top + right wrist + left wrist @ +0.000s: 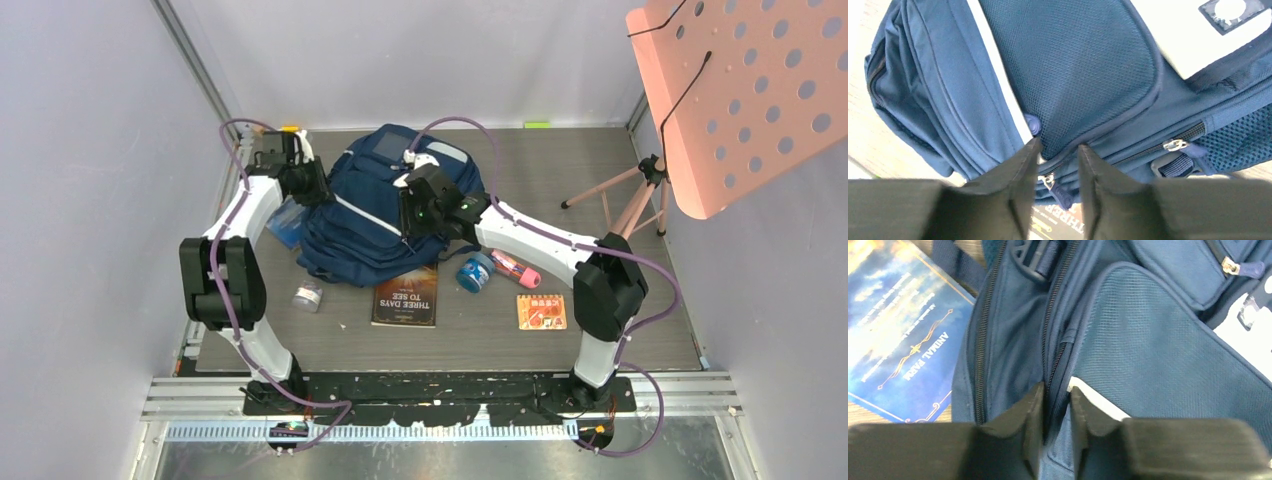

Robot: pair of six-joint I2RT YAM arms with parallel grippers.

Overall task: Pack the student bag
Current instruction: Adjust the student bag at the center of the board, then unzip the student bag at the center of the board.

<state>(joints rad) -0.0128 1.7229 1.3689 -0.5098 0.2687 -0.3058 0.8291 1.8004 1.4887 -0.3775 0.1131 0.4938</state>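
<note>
Grey plank table [480, 345] between pale lilac walls [90, 120], student bag [365, 215] lying on it; left gripper [1055, 396] almost closed over the bag, grip unclear; right gripper [1058, 150] slightly parted, empty

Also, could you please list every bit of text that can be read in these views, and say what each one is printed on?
"THREE DAYS TO SEE": cover of the brown paperback book in front of the navy blue fabric backpack.
"ANIMAL FARM": cover of the flat blue book; its smaller print is blurred.
Print on the small orange notebook: too small to read.
</note>
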